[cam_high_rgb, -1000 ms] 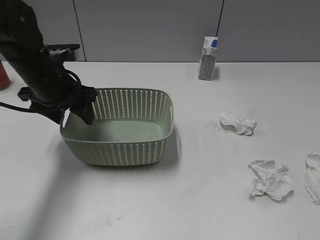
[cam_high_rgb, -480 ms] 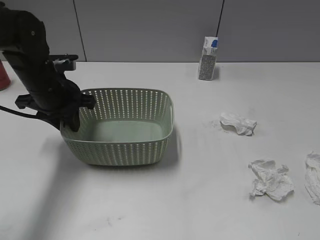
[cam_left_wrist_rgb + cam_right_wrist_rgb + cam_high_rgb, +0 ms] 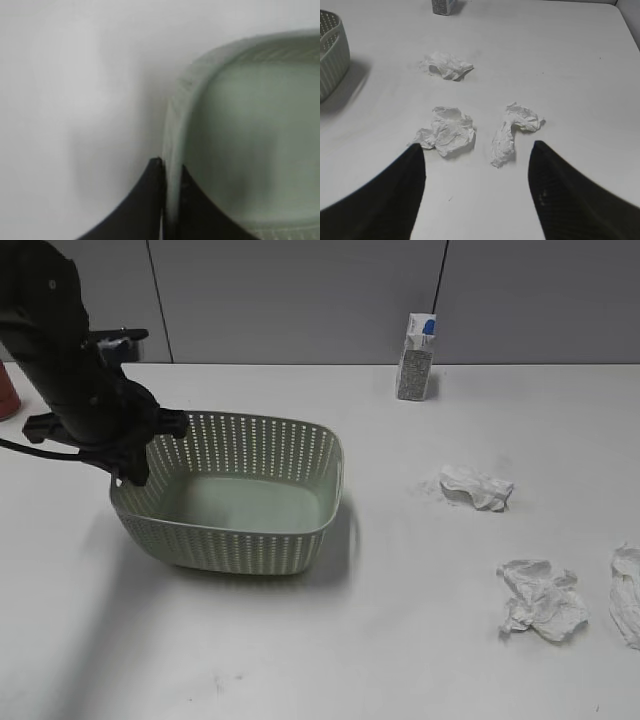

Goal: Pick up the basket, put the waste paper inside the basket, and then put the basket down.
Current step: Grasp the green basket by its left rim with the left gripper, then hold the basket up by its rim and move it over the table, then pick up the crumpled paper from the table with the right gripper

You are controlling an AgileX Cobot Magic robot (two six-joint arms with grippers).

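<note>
The pale sage-green perforated basket [image 3: 235, 495] sits on the white table. My left gripper [image 3: 135, 465] is shut on the basket's left rim; in the left wrist view the rim [image 3: 172, 150] runs between the two black fingers [image 3: 150, 200]. Three crumpled white paper wads lie on the table to the right: one [image 3: 477, 486], one [image 3: 540, 598], and one [image 3: 627, 595] at the frame edge. The right wrist view shows them too [image 3: 446, 65] [image 3: 447, 131] [image 3: 512, 131]. My right gripper [image 3: 476, 150] is open and empty, above the table just short of the two nearer wads.
An upright grey-white carton with a blue top [image 3: 417, 356] stands at the back of the table. A reddish object [image 3: 6, 390] shows at the far left edge. The grey wall panels lie behind the table.
My left gripper has closed on the basket's left rim. The basket has shifted a little left. The paper wads have not moved.
</note>
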